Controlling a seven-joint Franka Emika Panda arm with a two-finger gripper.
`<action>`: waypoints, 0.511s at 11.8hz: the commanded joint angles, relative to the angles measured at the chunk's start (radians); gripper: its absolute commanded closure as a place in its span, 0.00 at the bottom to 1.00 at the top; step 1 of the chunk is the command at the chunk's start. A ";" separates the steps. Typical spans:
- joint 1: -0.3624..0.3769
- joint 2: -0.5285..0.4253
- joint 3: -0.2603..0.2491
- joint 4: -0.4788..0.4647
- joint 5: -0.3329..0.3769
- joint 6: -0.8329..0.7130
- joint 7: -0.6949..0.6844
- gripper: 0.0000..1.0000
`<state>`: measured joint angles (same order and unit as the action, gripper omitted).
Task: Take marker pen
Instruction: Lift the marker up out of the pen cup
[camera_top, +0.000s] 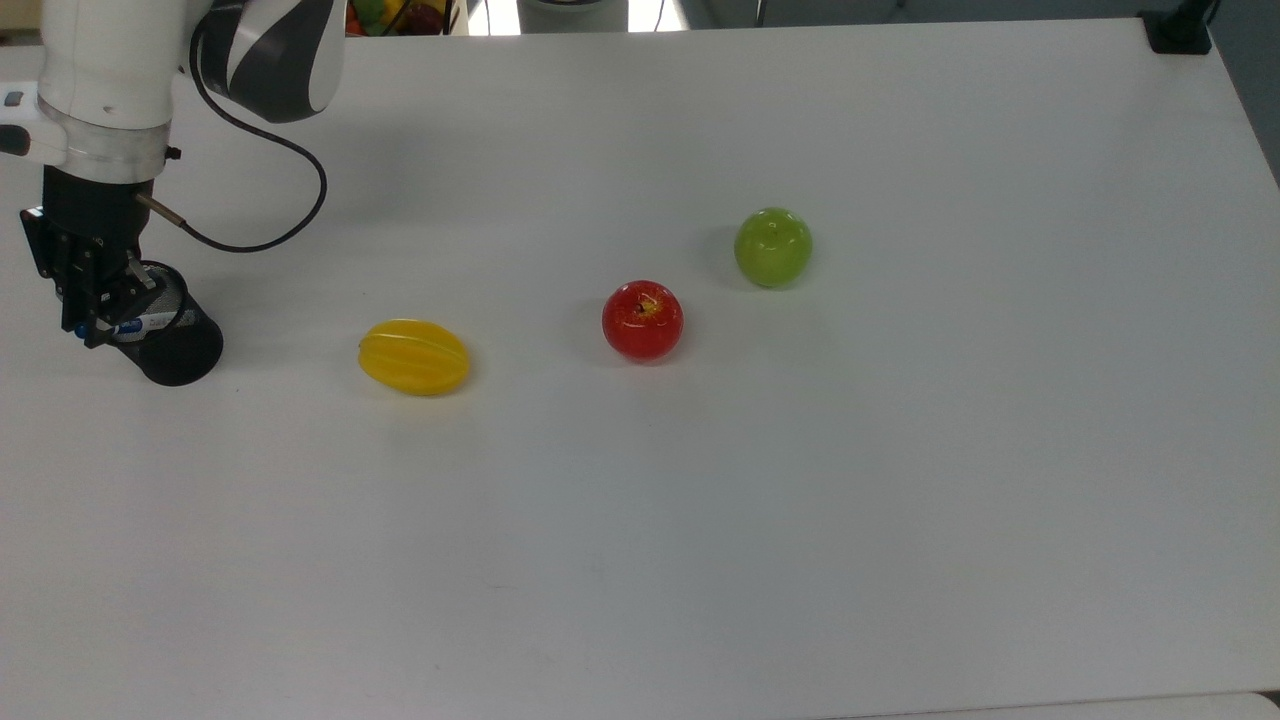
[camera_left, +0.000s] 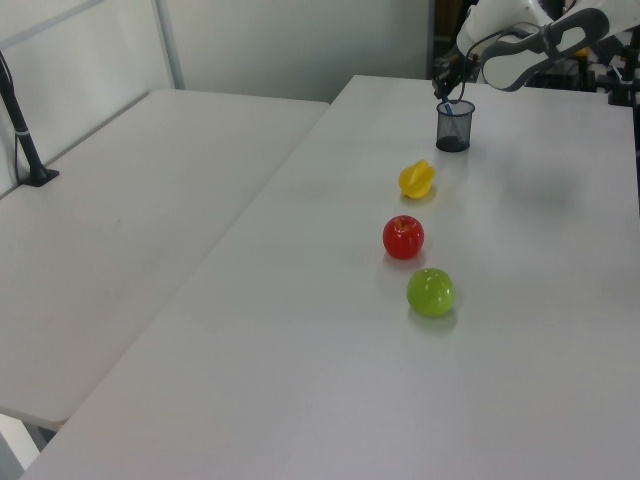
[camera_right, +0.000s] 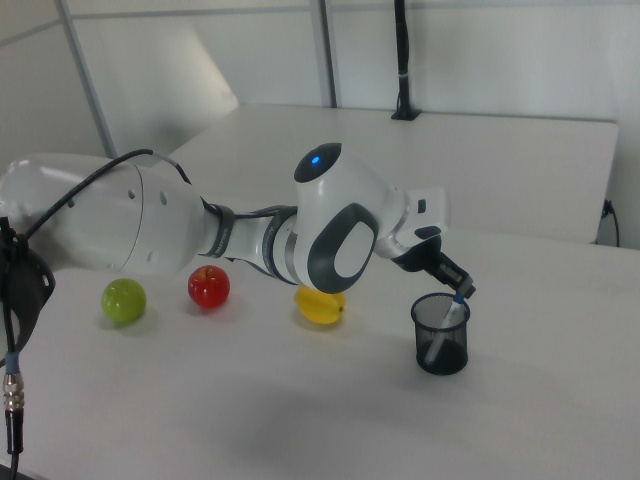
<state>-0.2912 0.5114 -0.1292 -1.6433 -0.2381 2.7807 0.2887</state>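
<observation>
- Green apple (camera_left: 431, 292): you are seeing it lying nearest in the left view, on the white table (camera_top: 800, 520), apart from the other fruit.
- Red apple (camera_left: 403, 237): it is sitting next along the row, just beyond the green one.
- Yellow fruit (camera_left: 417, 179): ribbed and oval, it is lying between the red apple and the cup.
- Black mesh cup (camera_right: 440, 334): it is standing upright at the far end of the row.
- Marker pen (camera_right: 442, 329): you are looking at a slim white barrel with blue print and a small blue tip at the top; it is leaning inside the cup, its upper end poking above the rim.
- Gripper (camera_top: 82, 318): it is hanging over the cup's rim with its fingers closing around the marker pen's upper end.
</observation>
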 joint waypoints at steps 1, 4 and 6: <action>0.006 -0.025 -0.004 -0.030 -0.015 0.002 -0.045 0.79; 0.003 -0.025 -0.004 -0.029 -0.015 0.002 -0.057 0.81; 0.001 -0.025 -0.004 -0.029 -0.015 0.002 -0.060 0.83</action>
<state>-0.2918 0.5114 -0.1293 -1.6439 -0.2385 2.7807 0.2458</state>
